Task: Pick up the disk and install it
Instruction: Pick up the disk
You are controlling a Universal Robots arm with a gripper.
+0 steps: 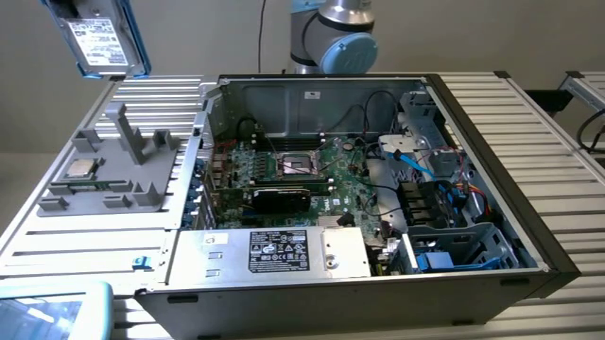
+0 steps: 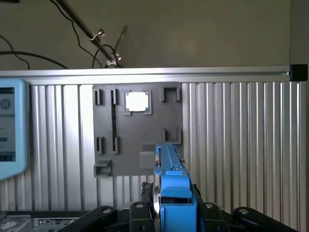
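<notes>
Already done: flat silver-grey hard disk in blue plastic carrier (image 1: 99, 39) is clamped in the black gripper (image 2: 174, 212), high at the far left.
Left: installation in the open dark metal computer case (image 1: 312, 301).

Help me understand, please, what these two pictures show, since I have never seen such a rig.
A grey-and-blue robot arm stands by a ribbed metal table. The exterior view comes from a camera off the arm; the wrist view from one on its wrist. On the table lie an open black computer case and a grey holder plate carrying a small square silver chip. The black gripper is clamped on a flat silver-grey disk with a white label in a blue plastic carrier, held above the table.
</notes>
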